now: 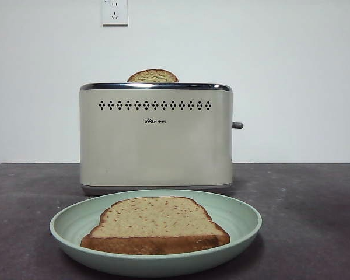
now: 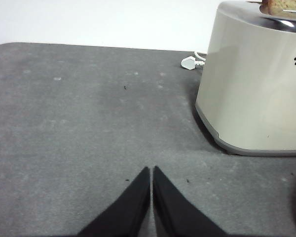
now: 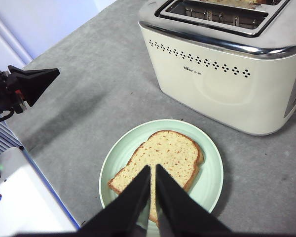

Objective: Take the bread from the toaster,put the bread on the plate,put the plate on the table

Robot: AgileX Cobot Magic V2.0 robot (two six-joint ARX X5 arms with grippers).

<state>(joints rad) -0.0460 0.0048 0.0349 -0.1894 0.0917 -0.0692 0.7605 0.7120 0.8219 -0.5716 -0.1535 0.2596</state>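
Note:
The bread (image 1: 154,224) lies flat in the pale green plate (image 1: 67,224), which rests on the table (image 1: 23,192) just in front of the cream toaster (image 1: 156,140). In the right wrist view, my right gripper (image 3: 153,167) is shut and empty, held above the bread (image 3: 170,153) and the plate (image 3: 212,170), with the toaster (image 3: 222,84) beyond. My left gripper (image 2: 151,169) is shut and empty over bare table (image 2: 79,123), beside the toaster's end (image 2: 256,94). It also shows in the right wrist view (image 3: 32,81), well apart from the plate. No gripper shows in the front view.
A second slice (image 1: 153,76) shows only its brown domed crust above the toaster's far slot. The near slot (image 3: 214,15) is empty. The toaster's lever (image 1: 237,125) sticks out at its right. A white plug (image 2: 189,62) lies behind the toaster. A white base (image 3: 24,197) stands past the table's edge.

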